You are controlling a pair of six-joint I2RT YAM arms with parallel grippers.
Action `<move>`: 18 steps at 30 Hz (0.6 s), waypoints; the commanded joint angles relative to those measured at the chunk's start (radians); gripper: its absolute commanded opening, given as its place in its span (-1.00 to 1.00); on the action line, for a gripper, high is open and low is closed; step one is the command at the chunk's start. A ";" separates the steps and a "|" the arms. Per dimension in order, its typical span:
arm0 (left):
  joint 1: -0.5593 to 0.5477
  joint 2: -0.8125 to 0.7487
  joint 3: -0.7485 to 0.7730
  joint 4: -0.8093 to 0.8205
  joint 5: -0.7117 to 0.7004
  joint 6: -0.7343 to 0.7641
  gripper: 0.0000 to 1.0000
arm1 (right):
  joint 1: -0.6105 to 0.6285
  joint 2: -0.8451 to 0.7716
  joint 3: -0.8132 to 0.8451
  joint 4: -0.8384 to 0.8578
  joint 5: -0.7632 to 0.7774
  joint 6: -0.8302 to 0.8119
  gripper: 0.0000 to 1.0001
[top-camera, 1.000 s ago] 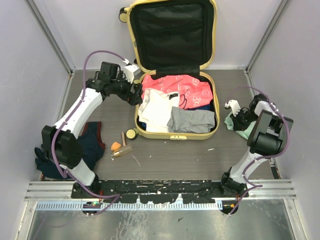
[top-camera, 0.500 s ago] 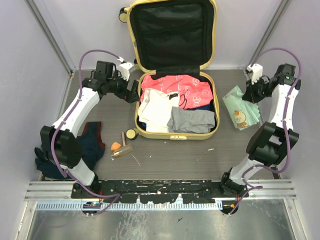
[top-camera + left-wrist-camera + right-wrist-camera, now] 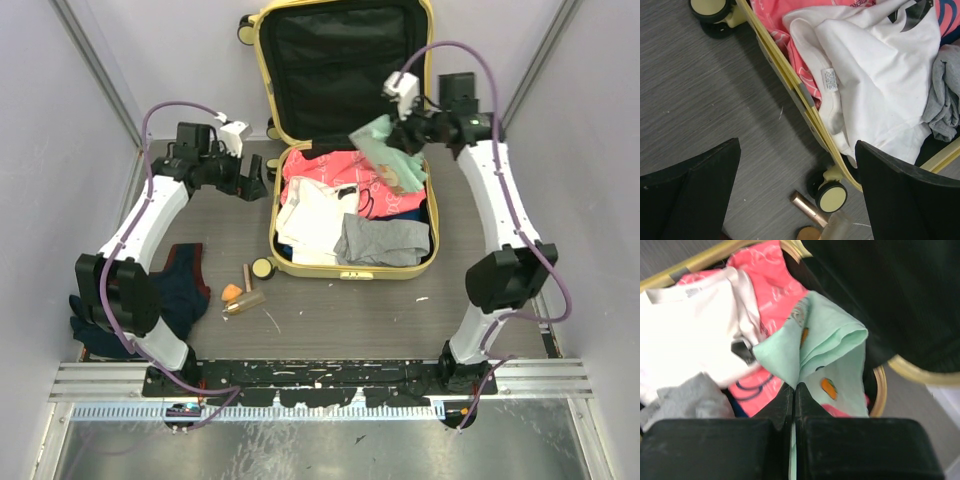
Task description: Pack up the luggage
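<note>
- Toward the far edge of the table [image 3: 350,320], about midway across, the luggage [image 3: 300,268] lies open: its lower shell is flat on the surface and its lid stands upright at the back, showing black lining.
- Its lower shell holds a pink garment [image 3: 350,168] at the far end, a white shirt [image 3: 315,215] across the left and middle, and a grey garment [image 3: 385,240] at the near right. The white shirt's label shows in the left wrist view, close to the yellow rim [image 3: 805,100].
- The right gripper [image 3: 412,125] hangs over the far right part of the lower shell, jaws clenched on a fold of a mint-green garment [image 3: 388,150]. That cloth, printed with small orange shapes, drapes down over the pink one [image 3: 775,290].
- The left gripper [image 3: 250,185] is just outside the luggage's left wall, above bare table, jaws spread wide and holding nothing.
- Near the shell's near-left corner wheel [image 3: 262,268] lie a small orange item [image 3: 232,293] and a slim gold-coloured tube [image 3: 245,302].
- Dark navy clothing [image 3: 180,285] is heaped by the table's left edge.
</note>
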State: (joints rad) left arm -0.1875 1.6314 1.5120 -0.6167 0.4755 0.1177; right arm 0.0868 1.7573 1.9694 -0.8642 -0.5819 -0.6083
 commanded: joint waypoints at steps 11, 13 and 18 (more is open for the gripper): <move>0.111 0.069 0.126 0.114 -0.015 -0.141 0.96 | 0.246 0.282 0.200 0.104 0.098 -0.141 -0.99; 0.116 0.087 0.147 0.141 -0.018 -0.131 0.96 | 0.256 0.282 0.219 0.063 0.042 -0.173 -0.99; 0.126 0.229 0.338 0.207 -0.031 -0.154 0.96 | 0.328 0.222 0.022 0.052 0.053 -0.301 -0.99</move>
State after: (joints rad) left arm -0.0715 1.7744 1.6905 -0.5411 0.4511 -0.0120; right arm 0.3553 2.0823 2.0892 -0.8238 -0.5041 -0.8021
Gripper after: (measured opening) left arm 0.980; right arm 0.040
